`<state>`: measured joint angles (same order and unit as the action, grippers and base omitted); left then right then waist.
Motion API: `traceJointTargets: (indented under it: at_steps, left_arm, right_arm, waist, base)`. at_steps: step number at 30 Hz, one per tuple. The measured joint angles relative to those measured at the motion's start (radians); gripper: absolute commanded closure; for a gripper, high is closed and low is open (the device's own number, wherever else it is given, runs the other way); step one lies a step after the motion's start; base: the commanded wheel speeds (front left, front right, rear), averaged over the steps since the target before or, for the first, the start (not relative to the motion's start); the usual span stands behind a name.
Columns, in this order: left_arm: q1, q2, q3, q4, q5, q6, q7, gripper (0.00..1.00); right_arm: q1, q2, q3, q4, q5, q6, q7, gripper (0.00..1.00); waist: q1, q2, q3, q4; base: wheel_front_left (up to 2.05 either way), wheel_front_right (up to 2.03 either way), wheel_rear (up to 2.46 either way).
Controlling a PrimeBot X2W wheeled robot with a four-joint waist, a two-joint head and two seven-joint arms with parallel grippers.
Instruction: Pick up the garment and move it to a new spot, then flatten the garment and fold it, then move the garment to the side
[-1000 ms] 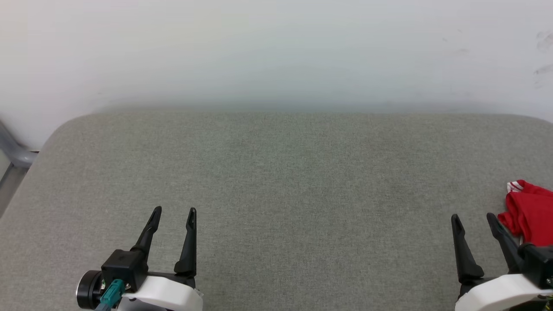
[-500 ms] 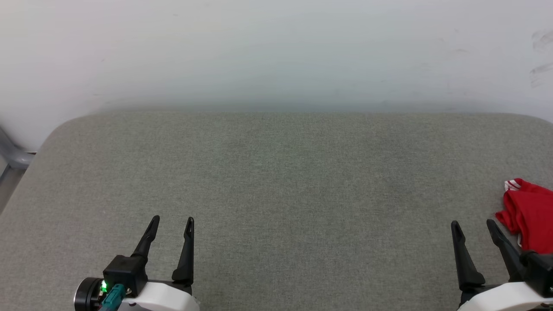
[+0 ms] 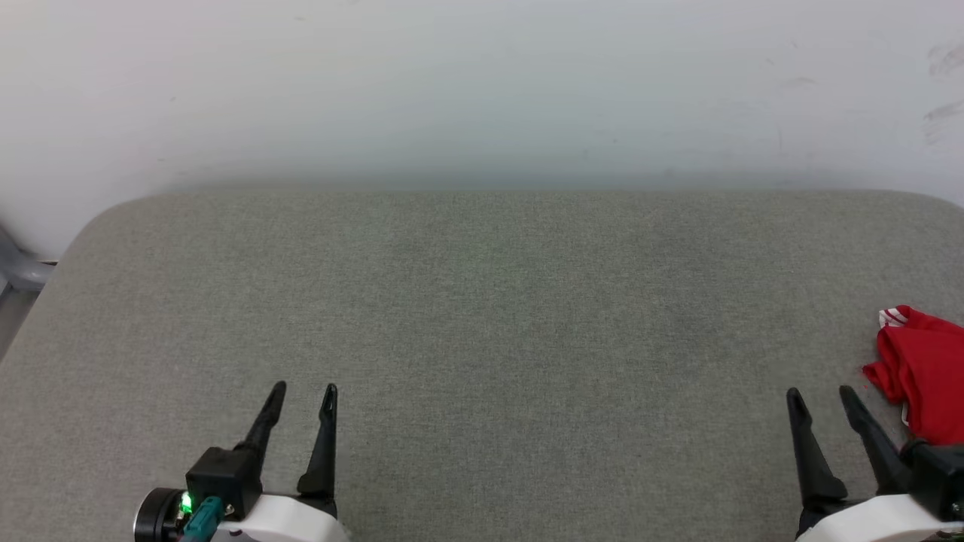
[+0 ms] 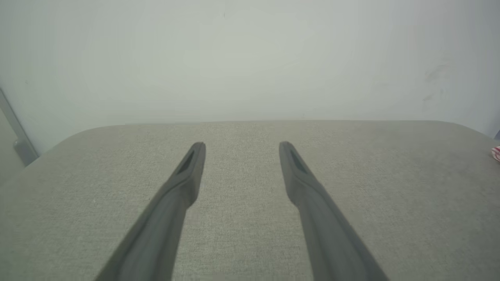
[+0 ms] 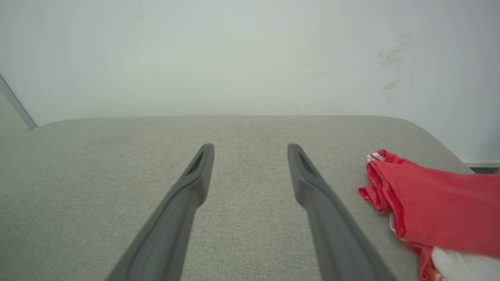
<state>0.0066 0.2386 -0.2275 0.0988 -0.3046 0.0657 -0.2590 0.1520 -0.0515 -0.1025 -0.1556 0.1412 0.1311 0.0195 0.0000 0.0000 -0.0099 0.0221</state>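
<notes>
- Since a second ago, our left gripper and right gripper have dropped lower in the head view.
- The garment lies folded at the right edge of the grey padded surface.
- Our right gripper is just beside it, apart.
- Both grippers stand spread wide, holding nothing.

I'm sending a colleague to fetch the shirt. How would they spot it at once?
Find the grey padded surface against the white wall and go to its right end. There, beside the right gripper, lies a folded shirt. Bright red with white, it stands out from the plain grey around it.
</notes>
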Motion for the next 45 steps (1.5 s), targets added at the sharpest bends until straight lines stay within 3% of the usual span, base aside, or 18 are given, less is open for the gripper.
traceJointTargets:
  at_steps: [5, 24, 45]
  left_arm:
    - [0.030, -0.014, -0.001, 0.037, -0.021, -0.004, 0.010, 1.00]
    - [0.008, -0.053, 0.074, 0.066, -0.339, -0.048, 0.093, 1.00]
    - [-0.025, -0.087, 0.144, 0.088, -0.616, -0.090, 0.168, 1.00]
  right_arm:
    - [0.009, 0.001, 0.003, 0.045, 0.021, 0.000, 0.000, 1.00]
    - [-0.037, -0.002, 0.012, 0.132, 0.385, 0.000, 0.014, 1.00]
    - [-0.097, -0.006, 0.015, 0.208, 0.700, 0.000, 0.027, 1.00]
  waist:
    - [0.0001, 0.0000, 0.001, 0.000]
    - [0.0001, 0.0000, 0.002, -0.004]
    - [0.0001, 0.0000, 0.005, -0.007]
  base:
    - [0.00, 0.00, 0.00]
    - [0.00, 0.00, 0.00]
    - [0.00, 0.00, 0.00]
